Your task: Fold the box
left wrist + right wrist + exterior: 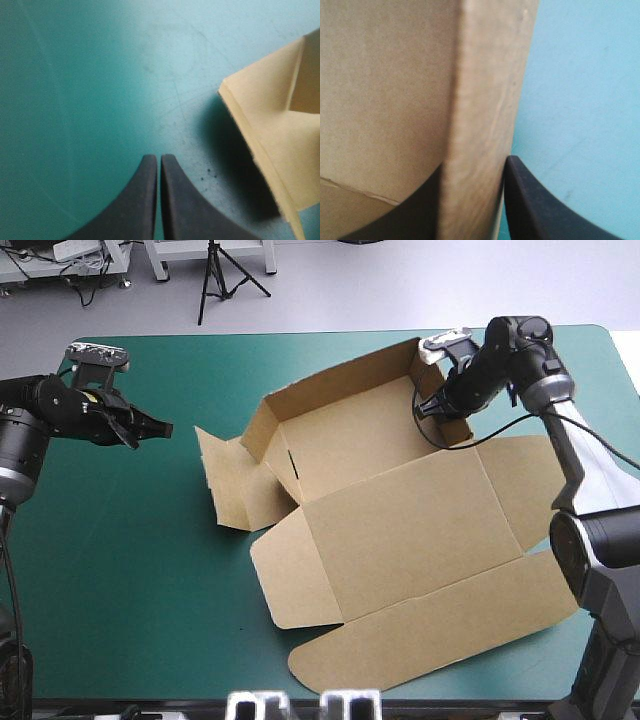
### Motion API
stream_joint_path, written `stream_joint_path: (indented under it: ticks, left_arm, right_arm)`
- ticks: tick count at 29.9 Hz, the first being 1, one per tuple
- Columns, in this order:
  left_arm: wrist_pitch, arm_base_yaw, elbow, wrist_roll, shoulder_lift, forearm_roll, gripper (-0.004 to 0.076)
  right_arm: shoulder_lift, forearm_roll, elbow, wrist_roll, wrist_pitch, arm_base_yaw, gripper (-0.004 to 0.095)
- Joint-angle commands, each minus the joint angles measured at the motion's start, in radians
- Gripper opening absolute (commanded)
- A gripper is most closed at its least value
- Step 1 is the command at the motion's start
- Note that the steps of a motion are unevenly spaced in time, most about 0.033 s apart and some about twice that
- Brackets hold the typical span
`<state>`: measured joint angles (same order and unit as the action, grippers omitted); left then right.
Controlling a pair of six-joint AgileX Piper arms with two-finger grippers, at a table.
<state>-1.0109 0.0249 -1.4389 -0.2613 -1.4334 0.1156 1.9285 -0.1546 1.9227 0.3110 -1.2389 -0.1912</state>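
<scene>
Where the right gripper (438, 406) was set at the far right corner of the box (400, 520), its black fingers were seen pressed almost together on the raised right wall (480, 100), one inside the tray and one outside, with the board's edge held between them. From that grip the brown tray was laid out leftward across the table, its long side skewed so that the right end sat nearer the far edge. The back and right walls were raised, and the lid (440, 610) was spread flat toward the near edge. The loose left flaps (225, 480) were splayed out beyond the open left end. The left gripper (165, 428) was held just short of them, fingers brought together on nothing and aimed at the nearest flap, so it was judged the better placed arm for tucking that side. A strip of bare teal-green cover (120, 560) was left between it and the board, and open cover was seen to the box's left and at its far side.
</scene>
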Motion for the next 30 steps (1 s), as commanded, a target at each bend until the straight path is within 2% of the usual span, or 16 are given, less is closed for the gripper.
stream_joint_path:
  ticks: [1,6,12,15,20,25,30]
  left_arm:
    - [0.099,0.007,-0.027,0.073,0.033,-0.055,0.0043]
    - [0.177,0.088,-0.027,0.088,0.033,-0.054,0.0100]
    - [0.184,0.218,-0.027,0.076,0.033,0.061,0.0146]
    - [0.169,0.264,-0.027,-0.016,0.033,0.211,0.0166]
    - [0.081,0.291,-0.013,-0.266,0.026,0.557,0.0190]
    - [-0.038,0.287,0.000,-0.382,-0.023,0.776,0.0190]
    - [-0.208,0.285,0.000,-0.492,-0.083,1.048,0.0190]
  right_arm:
    - [-0.135,-0.025,0.061,0.001,-0.010,0.043,-0.0019]
    - [-0.232,-0.119,0.061,0.037,-0.012,0.121,-0.0019]
    - [-0.315,-0.311,0.061,0.102,-0.010,0.216,-0.0019]
    - [-0.331,-0.362,0.061,0.118,-0.010,0.236,-0.0018]
    - [-0.336,-0.440,0.061,0.130,-0.010,0.240,-0.0019]
    - [-0.336,-0.555,0.061,0.162,-0.010,0.240,-0.0019]
    - [-0.336,-0.567,0.061,0.165,-0.010,0.240,-0.0019]
